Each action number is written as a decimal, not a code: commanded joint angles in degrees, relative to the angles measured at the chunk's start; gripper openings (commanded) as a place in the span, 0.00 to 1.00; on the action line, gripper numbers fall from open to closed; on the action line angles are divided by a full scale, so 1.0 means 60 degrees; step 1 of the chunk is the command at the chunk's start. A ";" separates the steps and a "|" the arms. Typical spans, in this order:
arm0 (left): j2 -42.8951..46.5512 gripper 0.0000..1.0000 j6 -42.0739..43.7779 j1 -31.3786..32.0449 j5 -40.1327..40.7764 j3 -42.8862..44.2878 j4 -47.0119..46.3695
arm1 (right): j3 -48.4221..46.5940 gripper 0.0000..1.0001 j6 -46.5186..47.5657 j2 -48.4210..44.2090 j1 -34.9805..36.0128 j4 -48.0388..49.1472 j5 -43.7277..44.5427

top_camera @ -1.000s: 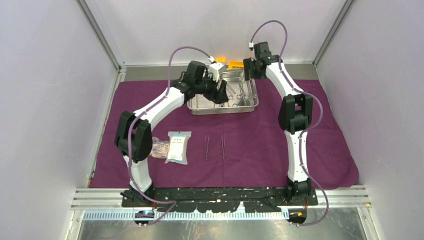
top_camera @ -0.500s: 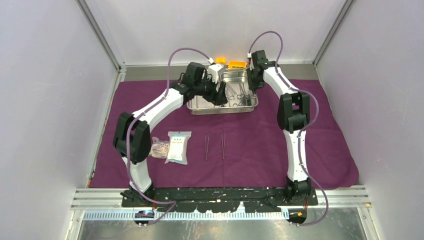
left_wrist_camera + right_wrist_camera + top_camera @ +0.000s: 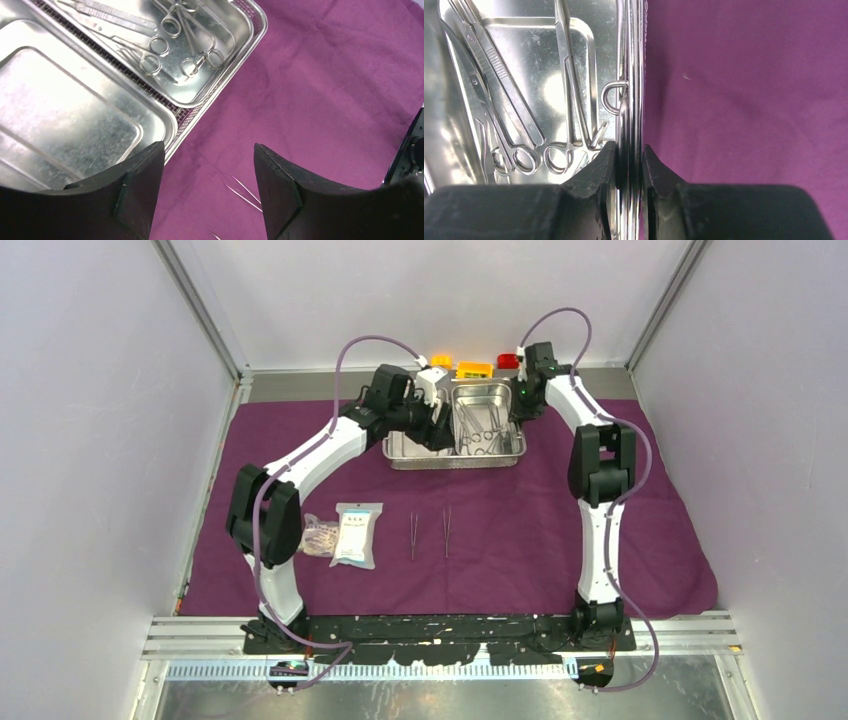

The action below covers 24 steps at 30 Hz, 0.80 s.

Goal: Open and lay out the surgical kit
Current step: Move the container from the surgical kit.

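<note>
Both wrist views show more than the top: right claw [image 3: 629, 152] pinches the steel tray [image 3: 633, 50] rim, scissors [image 3: 494, 90] left of it; left claw [image 3: 206, 150] gapes open above purple cloth [image 3: 325, 90].

one tray [image 3: 450, 462], two tweezers [image 3: 412, 536], two packets [image 3: 357, 534]

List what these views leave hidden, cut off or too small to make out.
Top view: the left gripper covers part of the tray's left compartment.
Top view: the packet's print is too small.
Left wrist: a finger hides all but the tweezers' tips.
Right wrist: the instruments run off the top edge.
</note>
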<state>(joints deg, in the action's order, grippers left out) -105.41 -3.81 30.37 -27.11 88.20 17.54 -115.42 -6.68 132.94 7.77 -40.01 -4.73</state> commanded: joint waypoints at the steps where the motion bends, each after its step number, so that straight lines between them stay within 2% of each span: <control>1: 0.0374 0.68 0.0138 -0.0011 -0.0254 0.0101 -0.0207 | 0.0254 0.00 0.0014 -0.1317 -0.0654 0.0047 0.0073; 6: 0.0356 0.68 0.0134 -0.0011 -0.0298 0.0152 -0.0182 | 0.0638 0.01 0.0464 -0.1794 -0.1145 -0.0097 -0.0010; 19: 0.0210 0.68 -0.0063 -0.0018 -0.0416 0.0270 -0.0063 | 0.1423 0.00 0.2884 -0.2460 -0.2319 -0.1001 -0.0712; 24: 0.0186 0.68 -0.0111 -0.0009 -0.0405 0.0215 -0.0008 | 0.1902 0.00 0.2910 -0.2555 -0.2423 -0.0998 -0.1003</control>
<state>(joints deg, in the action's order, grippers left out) -105.41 -4.10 30.37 -28.38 88.20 17.72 -104.86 6.31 124.73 -6.87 -44.73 -8.78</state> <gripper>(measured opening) 0.678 0.237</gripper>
